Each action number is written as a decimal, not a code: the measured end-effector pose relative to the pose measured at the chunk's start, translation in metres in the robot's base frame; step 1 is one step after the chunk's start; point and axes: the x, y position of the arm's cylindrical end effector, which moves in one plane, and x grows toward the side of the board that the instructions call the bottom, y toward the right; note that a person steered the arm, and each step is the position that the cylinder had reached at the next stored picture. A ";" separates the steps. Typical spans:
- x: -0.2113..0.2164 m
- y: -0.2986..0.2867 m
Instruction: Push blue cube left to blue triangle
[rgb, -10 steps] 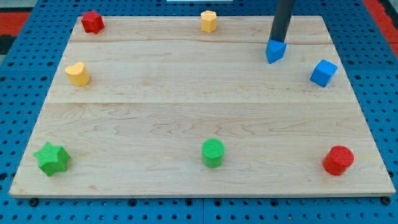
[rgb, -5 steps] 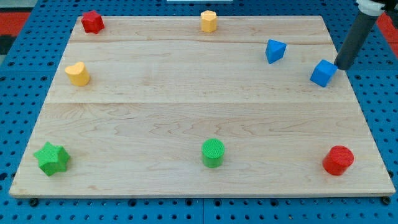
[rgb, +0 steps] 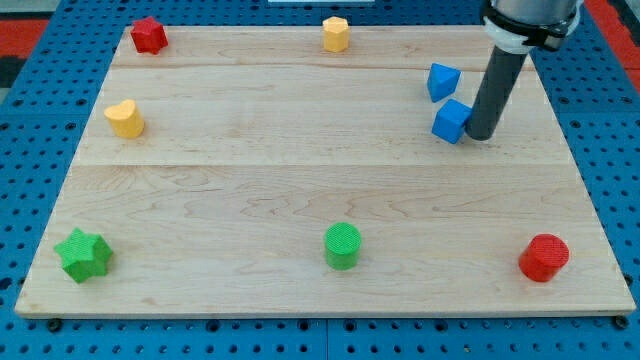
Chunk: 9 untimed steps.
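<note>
The blue cube (rgb: 452, 121) sits on the wooden board (rgb: 300, 190) at the view's upper right, just below the blue triangle (rgb: 443, 81); the two are very close, almost touching. My tip (rgb: 480, 136) rests against the cube's right side. The dark rod rises from it toward the view's top right.
A red block (rgb: 149, 35) and a yellow block (rgb: 336, 33) lie along the top edge. A yellow heart-like block (rgb: 124, 118) is at the left. A green star (rgb: 83, 254), a green cylinder (rgb: 343, 245) and a red cylinder (rgb: 544, 257) lie along the bottom.
My tip went from the blue triangle to the cube's right side, then pushed the cube left, to just below the triangle. The triangle has stayed put.
</note>
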 end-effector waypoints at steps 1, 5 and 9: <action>0.000 -0.017; -0.005 -0.043; -0.002 -0.069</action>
